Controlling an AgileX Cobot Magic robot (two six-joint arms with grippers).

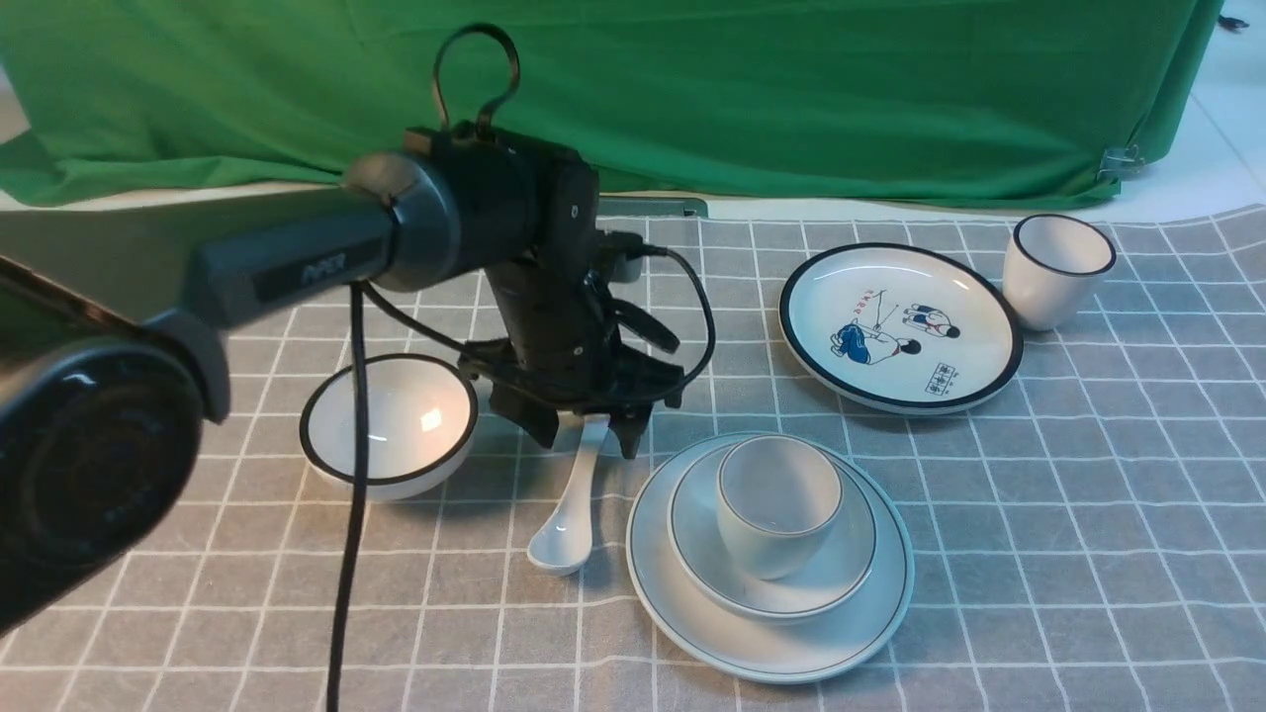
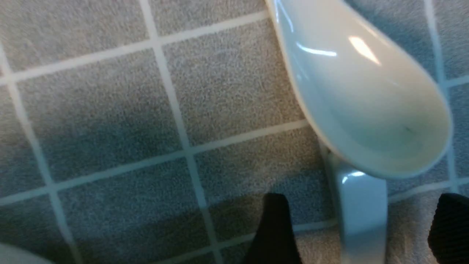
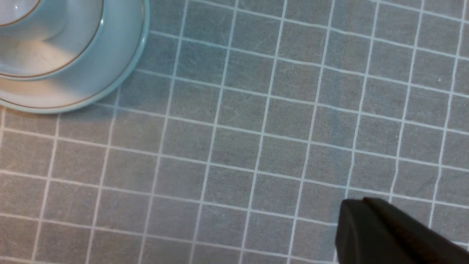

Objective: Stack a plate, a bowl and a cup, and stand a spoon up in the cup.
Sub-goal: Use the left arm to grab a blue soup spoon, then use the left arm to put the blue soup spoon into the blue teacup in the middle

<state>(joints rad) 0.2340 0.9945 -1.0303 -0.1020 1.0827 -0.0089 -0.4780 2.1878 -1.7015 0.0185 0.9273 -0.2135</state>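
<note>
The plate (image 1: 692, 613) lies near the front of the checked cloth with the bowl (image 1: 851, 564) on it and the cup (image 1: 778, 504) upright in the bowl. Just left of this stack the white spoon (image 1: 569, 514) lies flat on the cloth. My left gripper (image 1: 586, 430) hangs low over its handle and is open. In the left wrist view the spoon handle (image 2: 362, 220) lies between the spread fingers (image 2: 274, 227), with a gap on each side. My right gripper (image 3: 357, 205) is shut on nothing over bare cloth, apart from the plate (image 3: 121, 55), bowl (image 3: 36, 58) and cup (image 3: 47, 22).
A deeper black-rimmed bowl (image 1: 391, 420) stands left of the left gripper. Behind the stack, to its right, lie a cartoon plate (image 1: 900, 326) and a black-rimmed cup (image 1: 1056, 269). A green cloth (image 1: 791, 99) hangs along the back.
</note>
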